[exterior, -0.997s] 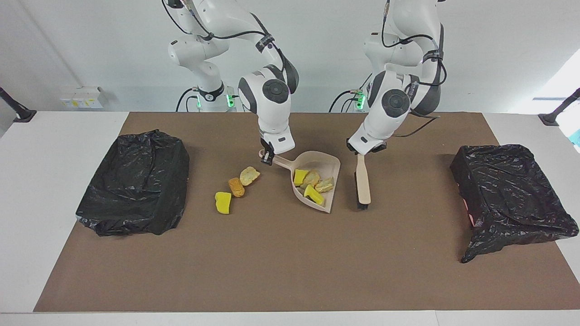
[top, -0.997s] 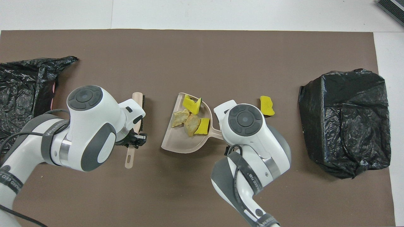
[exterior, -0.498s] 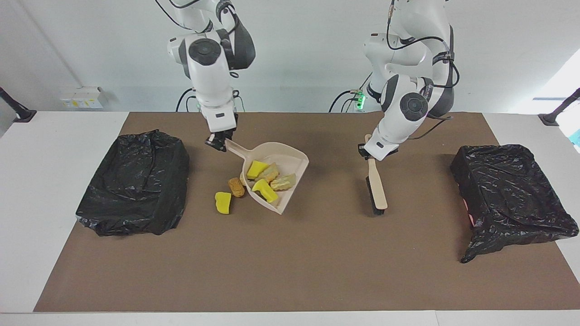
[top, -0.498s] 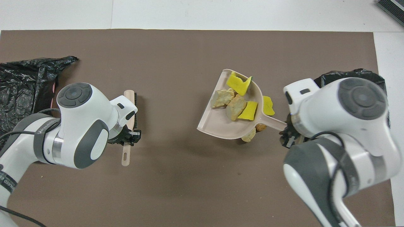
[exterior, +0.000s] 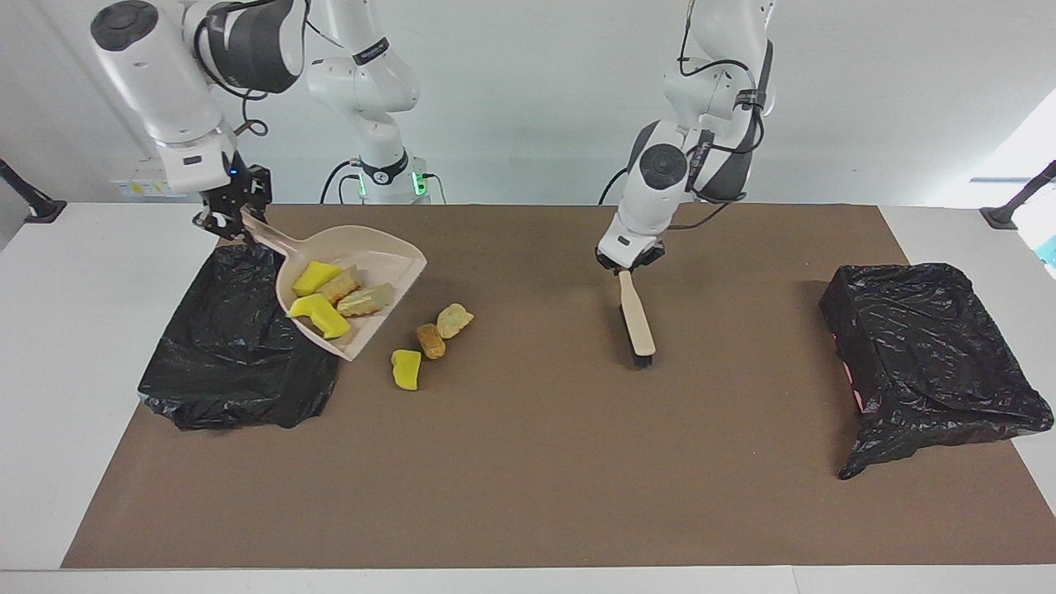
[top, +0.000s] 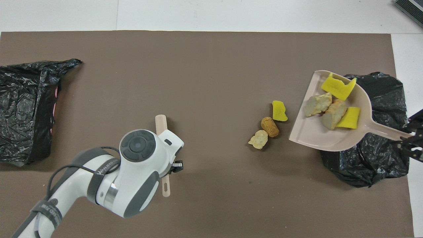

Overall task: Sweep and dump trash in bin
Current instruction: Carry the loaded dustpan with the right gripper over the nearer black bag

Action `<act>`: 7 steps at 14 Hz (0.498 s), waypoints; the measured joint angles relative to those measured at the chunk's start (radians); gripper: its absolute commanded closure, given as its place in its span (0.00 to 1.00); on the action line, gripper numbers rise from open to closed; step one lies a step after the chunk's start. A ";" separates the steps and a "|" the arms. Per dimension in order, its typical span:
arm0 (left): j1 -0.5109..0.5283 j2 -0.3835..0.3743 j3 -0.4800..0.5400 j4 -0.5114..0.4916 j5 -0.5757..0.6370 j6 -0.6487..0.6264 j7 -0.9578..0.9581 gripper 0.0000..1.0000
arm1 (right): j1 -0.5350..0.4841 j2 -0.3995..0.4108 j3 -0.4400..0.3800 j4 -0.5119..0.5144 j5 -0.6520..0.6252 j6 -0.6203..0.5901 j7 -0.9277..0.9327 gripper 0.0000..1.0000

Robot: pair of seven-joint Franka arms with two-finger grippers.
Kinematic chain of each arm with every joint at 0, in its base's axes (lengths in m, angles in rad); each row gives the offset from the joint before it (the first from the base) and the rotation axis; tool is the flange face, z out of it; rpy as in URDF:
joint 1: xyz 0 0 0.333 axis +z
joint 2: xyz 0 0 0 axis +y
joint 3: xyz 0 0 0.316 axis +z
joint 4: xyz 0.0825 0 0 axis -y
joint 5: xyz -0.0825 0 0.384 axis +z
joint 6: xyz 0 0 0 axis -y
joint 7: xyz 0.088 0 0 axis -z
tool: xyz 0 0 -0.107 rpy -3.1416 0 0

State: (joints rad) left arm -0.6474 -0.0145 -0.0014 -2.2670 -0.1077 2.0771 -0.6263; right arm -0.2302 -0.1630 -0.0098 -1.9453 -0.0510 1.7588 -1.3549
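Observation:
My right gripper [exterior: 233, 221] [top: 407, 136] is shut on the handle of the beige dustpan [exterior: 381, 250] [top: 314, 137]. The pan hangs tilted over the edge of the black-bagged bin [exterior: 235, 355] [top: 370, 162] at the right arm's end. In the pan lies trash [exterior: 334, 290] [top: 332, 110]: yellow sponge bits and beige chunks. On the mat beside the bin lie three more pieces: a yellow one [exterior: 405, 369] [top: 279, 110], an orange-brown one [exterior: 430, 340] [top: 270, 126] and a beige one [exterior: 454, 320] [top: 258, 139]. My left gripper [exterior: 627, 266] is shut on the brush [exterior: 637, 320] [top: 161, 121] near the table's middle.
A second black-bagged bin [exterior: 928, 355] [top: 24, 109] sits at the left arm's end of the brown mat [exterior: 536, 462]. White tabletop surrounds the mat.
My right arm has lifted the loaded dustpan and carried it over to the bin at its end, leaving three pieces on the mat. My left arm has shifted the brush toward the table's middle.

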 measured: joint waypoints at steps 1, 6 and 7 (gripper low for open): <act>-0.049 -0.025 -0.002 -0.029 0.000 0.017 -0.056 1.00 | -0.045 0.002 -0.001 0.000 -0.030 0.022 -0.054 1.00; -0.217 -0.059 -0.005 -0.103 -0.058 0.099 -0.213 1.00 | -0.160 0.021 -0.003 0.000 -0.221 0.136 -0.174 1.00; -0.233 -0.059 -0.006 -0.114 -0.072 0.110 -0.216 0.74 | -0.159 0.028 -0.001 0.000 -0.287 0.144 -0.180 1.00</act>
State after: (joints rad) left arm -0.8801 -0.0730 -0.0070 -2.3812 -0.1796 2.1870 -0.8422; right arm -0.3892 -0.1355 -0.0113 -1.9450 -0.3380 1.9028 -1.5352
